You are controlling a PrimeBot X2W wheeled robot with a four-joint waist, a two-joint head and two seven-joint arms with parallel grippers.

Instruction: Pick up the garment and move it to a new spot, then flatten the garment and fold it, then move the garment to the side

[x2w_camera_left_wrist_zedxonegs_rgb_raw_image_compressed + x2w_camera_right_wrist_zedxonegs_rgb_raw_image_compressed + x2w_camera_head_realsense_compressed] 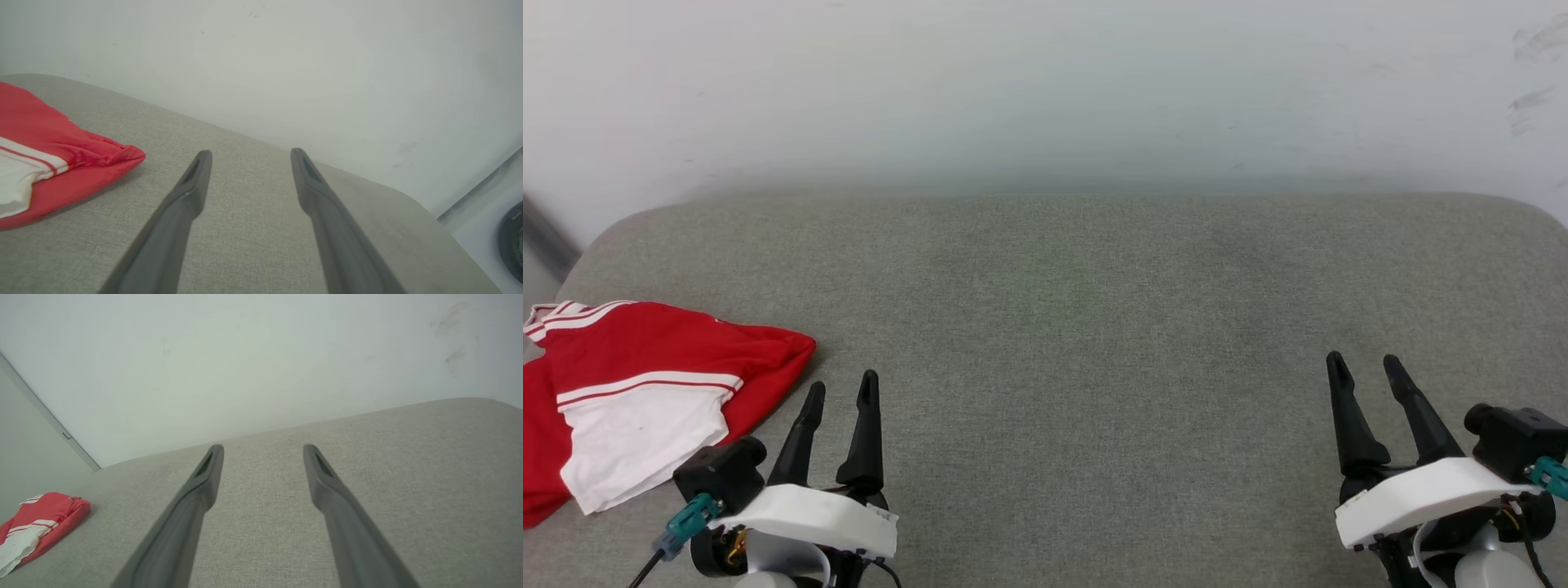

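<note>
Nearest the camera, the left hand [843,382] and the right hand [1362,359] hover well above the grey upholstered surface [1094,327]. Each has its two long dark fingers spread apart with nothing between them. The fingers are smooth, hard and tapered to narrow tips.

Just beside the left hand, to its outer side, lies the garment [662,359], at the left end of the surface and well apart from the right hand. It is a red knit shirt with a white sleeve panel and red-and-white striped trim, heaped in loose, overlapping layers with one rounded fold pointing toward the left hand.

It looks light, limp and a little slick, so it will likely sag and drape when lifted, and a grip that catches a single layer may drag the rest. The doubled fold nearest the left hand, or the thicker striped hem, seems the surest place to pinch.

The surface is a coarse, matte weave with rounded corners, likely grippy enough to hold cloth while it is smoothed. Beyond it rises a plain pale wall [1045,82], faintly scuffed.
</note>
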